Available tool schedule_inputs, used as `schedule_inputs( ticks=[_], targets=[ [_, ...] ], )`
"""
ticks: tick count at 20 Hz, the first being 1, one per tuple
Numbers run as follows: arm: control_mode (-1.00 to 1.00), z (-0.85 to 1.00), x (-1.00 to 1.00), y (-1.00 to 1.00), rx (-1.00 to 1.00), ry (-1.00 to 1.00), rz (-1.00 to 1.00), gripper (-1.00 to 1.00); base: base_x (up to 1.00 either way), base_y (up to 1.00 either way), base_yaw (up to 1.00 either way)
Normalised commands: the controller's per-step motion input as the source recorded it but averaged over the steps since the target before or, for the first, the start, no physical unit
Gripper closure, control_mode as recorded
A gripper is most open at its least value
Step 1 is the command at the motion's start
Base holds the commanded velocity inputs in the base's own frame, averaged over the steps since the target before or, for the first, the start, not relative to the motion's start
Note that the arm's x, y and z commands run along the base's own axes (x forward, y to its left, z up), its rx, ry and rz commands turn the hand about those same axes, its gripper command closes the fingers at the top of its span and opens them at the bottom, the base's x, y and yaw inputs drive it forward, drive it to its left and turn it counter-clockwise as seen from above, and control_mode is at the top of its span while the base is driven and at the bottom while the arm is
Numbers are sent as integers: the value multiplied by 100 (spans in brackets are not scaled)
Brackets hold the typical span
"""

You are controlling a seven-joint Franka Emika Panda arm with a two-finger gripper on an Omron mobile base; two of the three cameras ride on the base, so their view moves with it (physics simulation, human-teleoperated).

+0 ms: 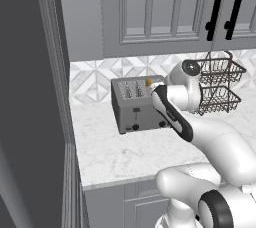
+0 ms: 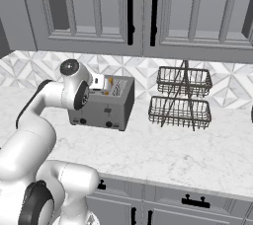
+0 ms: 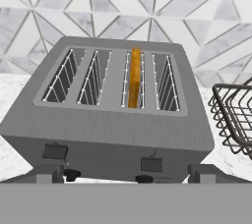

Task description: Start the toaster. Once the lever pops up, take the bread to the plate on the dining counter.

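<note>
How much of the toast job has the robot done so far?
Only the start: the right lever is down. The bread sits in the toaster's third slot from the left in the hand view, so that part is ready. Right now the open end effector hovers in front of the toaster, above its levers, holding nothing. Left to do: wait for the pop, then carry the bread to the plate.

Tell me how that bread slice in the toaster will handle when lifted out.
The bread looks thin and stands on edge in a slot, so it is probably light and stiff. Little of it rises above the toaster, so gripping may be fiddly. It could crumble if pinched hard.
</note>
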Motion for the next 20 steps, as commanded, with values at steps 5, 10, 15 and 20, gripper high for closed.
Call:
schedule_inputs(
  ticks=[5, 10, 15, 20],
  targets=[
    [-100, 0, 0, 0, 0, 0, 0, -100, 0, 0, 0],
    [-100, 0, 0, 0, 0, 0, 0, -100, 0, 0, 0],
    [-100, 0, 0, 0, 0, 0, 0, -100, 0, 0, 0],
    [-100, 0, 0, 0, 0, 0, 0, -100, 0, 0, 0]
  ],
)
